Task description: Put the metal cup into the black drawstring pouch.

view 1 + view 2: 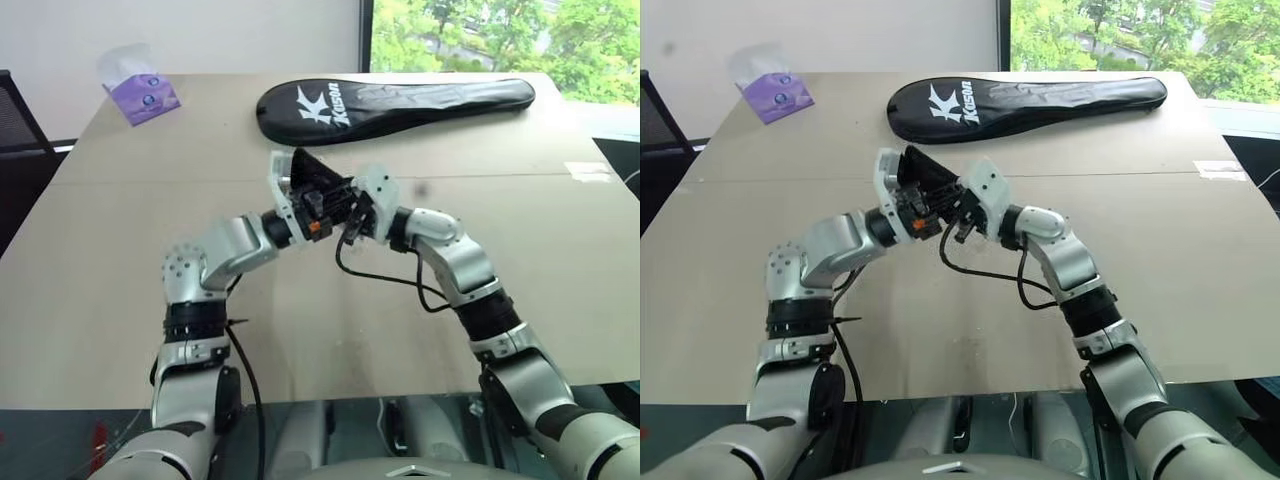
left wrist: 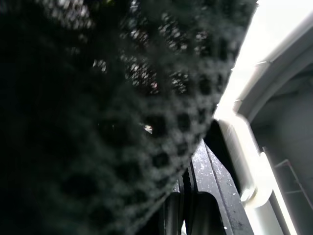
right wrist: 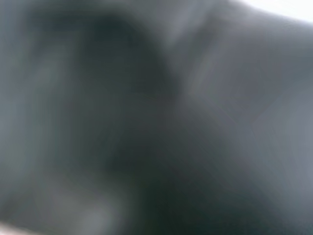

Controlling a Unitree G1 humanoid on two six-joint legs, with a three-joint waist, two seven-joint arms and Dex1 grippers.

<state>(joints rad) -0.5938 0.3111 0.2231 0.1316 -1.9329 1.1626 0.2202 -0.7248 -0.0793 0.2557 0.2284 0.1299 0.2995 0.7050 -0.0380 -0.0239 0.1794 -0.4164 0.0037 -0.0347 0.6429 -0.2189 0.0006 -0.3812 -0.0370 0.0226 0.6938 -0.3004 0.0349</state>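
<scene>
The black drawstring pouch (image 1: 322, 178) hangs in the air above the middle of the table, between my two hands. My left gripper (image 1: 316, 203) comes at it from the left and is shut on its cloth. In the left wrist view the black woven cloth (image 2: 122, 112) drapes over the closed fingers (image 2: 195, 210). My right gripper (image 1: 350, 214) meets the pouch from the right and is shut against it. Dark cloth (image 3: 146, 122) presses close to the right wrist camera. The metal cup is hidden.
A long black racket cover (image 1: 400, 105) with white lettering lies across the far side of the tan table (image 1: 120, 290). A purple tissue pack (image 1: 142, 95) sits at the far left corner. A black cable (image 1: 390, 280) loops under my right wrist.
</scene>
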